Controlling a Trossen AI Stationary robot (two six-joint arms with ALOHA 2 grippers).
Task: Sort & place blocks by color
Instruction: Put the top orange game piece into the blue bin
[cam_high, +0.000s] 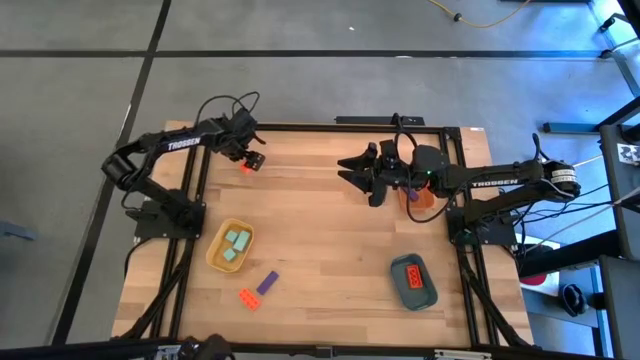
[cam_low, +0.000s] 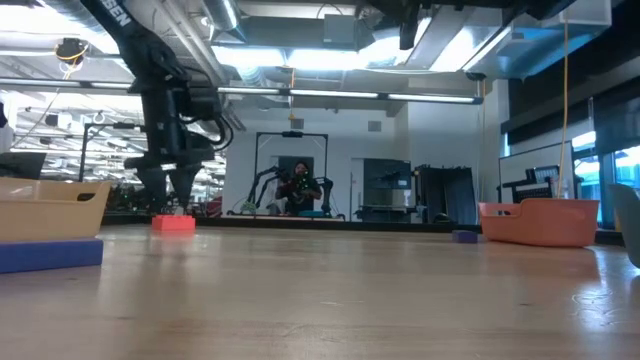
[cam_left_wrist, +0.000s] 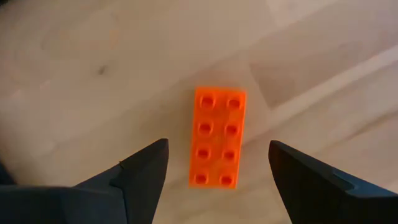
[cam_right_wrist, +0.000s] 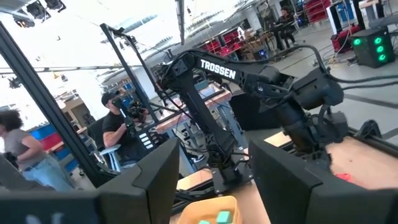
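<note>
A red-orange oblong block (cam_left_wrist: 217, 137) lies flat on the wood near the table's far left (cam_high: 246, 167), studs up. My left gripper (cam_left_wrist: 217, 147) is open and hangs right over it (cam_low: 178, 203), one finger on either side and clear of it. My right gripper (cam_high: 346, 170) is open and held high over the far middle of the table; its own view (cam_right_wrist: 211, 180) looks across at the left arm. A purple block (cam_high: 267, 282) and another red-orange block (cam_high: 248, 298) lie near the front edge. Pale teal blocks (cam_high: 236, 245) sit in the yellow tray.
The yellow tray (cam_high: 216, 252) stands front left, and the dark teal tray (cam_high: 424, 296), front right, holds a red-orange block (cam_high: 411, 275). The orange tray (cam_high: 426, 197) sits under the right arm, with a small purple block (cam_low: 465, 236) beside it. People stand beyond the table.
</note>
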